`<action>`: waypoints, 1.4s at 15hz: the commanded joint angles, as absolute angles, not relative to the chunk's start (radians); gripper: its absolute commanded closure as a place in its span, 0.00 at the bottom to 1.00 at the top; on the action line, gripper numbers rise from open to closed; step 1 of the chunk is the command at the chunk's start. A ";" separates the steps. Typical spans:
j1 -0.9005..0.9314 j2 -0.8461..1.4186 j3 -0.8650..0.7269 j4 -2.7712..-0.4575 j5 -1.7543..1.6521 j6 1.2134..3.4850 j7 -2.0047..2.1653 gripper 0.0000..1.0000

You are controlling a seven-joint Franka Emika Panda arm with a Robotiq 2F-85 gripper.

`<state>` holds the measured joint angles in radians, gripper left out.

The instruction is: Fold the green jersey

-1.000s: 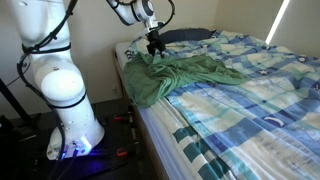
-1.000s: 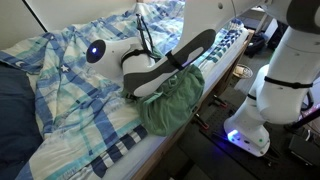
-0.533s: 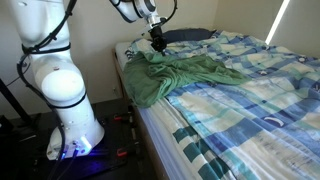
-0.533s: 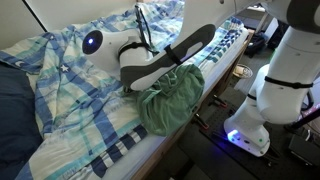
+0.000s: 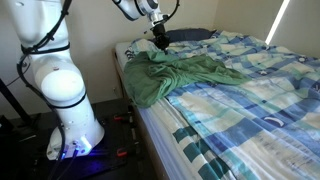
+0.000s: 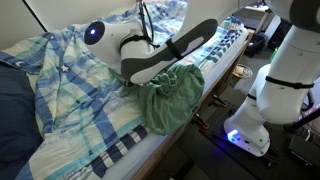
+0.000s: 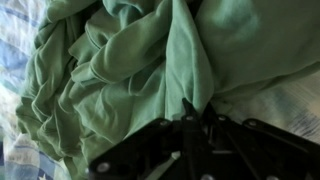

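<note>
hand (image 5: 160, 43) raised slightly, green jersey (image 5: 185, 75) edge seemingly lifted with it

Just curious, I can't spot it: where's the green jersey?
In both exterior views the green jersey lies rumpled on the checked bedcover, hanging over the edge nearest the robot.

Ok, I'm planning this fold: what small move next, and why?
Probably raise the pinched fold a little higher. In the wrist view the gripper looks shut on a ridge of the green jersey, while most of it lies rumpled on the bedcover, part hanging over the side; it would drag if carried across.
</note>
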<state>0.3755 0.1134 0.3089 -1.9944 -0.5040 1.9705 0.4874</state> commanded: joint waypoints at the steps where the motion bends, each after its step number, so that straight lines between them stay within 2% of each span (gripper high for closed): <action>1: 0.371 0.079 0.298 -2.021 -0.490 1.959 0.511 0.59; 2: 0.372 0.081 0.297 -2.023 -0.497 1.956 0.505 0.50; 3: 0.372 0.082 0.295 -2.028 -0.503 1.961 0.511 0.87; 5: 0.373 0.083 0.293 -2.034 -0.504 1.962 0.507 0.90; 6: 0.373 0.084 0.293 -2.036 -0.505 1.962 0.509 0.99; 13: 0.365 0.047 0.288 -2.054 -0.476 1.991 0.574 0.98; 21: 0.273 -0.201 0.252 -2.258 -0.213 2.157 0.700 0.98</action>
<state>0.3089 -0.0737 0.2614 -2.1283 -0.2808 2.0777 0.6542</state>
